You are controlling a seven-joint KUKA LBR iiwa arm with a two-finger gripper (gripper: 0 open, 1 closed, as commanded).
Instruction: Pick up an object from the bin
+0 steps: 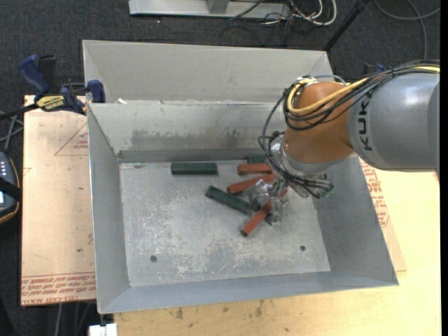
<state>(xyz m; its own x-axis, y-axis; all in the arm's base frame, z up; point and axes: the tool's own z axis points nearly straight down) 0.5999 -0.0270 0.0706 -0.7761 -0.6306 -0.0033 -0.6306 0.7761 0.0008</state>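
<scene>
Our gripper (274, 204) hangs at the upper-right end of a red bar (251, 225); we cannot tell whether it is open or closed. The bar's long axis slants down-left from it.

One piece of lettering can be read. It stands on the grey arm (402, 121), on the casing up and to the right of the jaws of the gripper (274, 205), just beyond the orange cover (318, 128). It is in large black capitals, turned on their side so that they run up the casing: "KUK". Yellow and black cables (329, 96) cross the casing at the upper end of the letters, and what follows the second "K" cannot be made out.
</scene>
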